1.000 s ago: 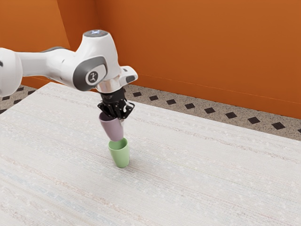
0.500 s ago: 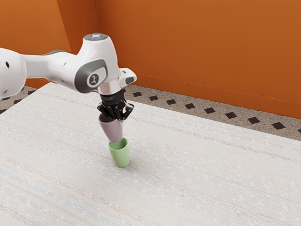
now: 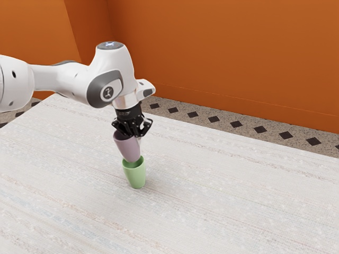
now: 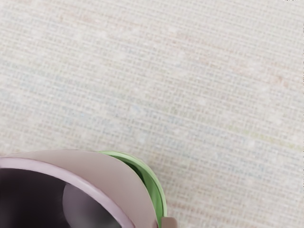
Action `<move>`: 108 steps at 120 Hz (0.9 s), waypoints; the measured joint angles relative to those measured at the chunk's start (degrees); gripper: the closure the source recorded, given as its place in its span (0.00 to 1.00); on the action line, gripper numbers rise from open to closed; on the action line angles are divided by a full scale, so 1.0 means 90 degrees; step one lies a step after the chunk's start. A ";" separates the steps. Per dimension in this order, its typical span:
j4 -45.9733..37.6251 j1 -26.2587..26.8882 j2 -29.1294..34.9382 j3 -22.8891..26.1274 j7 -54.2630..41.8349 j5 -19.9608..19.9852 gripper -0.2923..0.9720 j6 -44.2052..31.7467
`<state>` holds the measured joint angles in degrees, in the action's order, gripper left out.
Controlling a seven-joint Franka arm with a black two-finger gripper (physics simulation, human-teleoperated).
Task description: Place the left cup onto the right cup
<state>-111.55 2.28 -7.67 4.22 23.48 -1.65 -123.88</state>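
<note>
The arm (image 3: 106,87) is sinking and drifting a little toward 3 o'clock in the exterior view, and its rounded wrist housing is sitting lower against the orange wall than a second ago. The tool (image 3: 131,128), clamped on the rim of the mauve cup (image 3: 128,147), is coming down with it toward 6 o'clock. The mauve cup is straightening from its earlier lean and is closing on the green cup (image 3: 135,173). Its narrow base is now dipping into the green cup's mouth, where before it was only reaching the rim at the 10 o'clock side. Less of the green cup's opening is showing than before.
</note>
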 joint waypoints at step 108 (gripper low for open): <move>-0.0050 0.0000 -0.0160 0.0001 0.0127 0.0103 0.85 -0.0026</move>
<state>-112.00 2.28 -9.11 4.23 24.61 -0.72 -124.12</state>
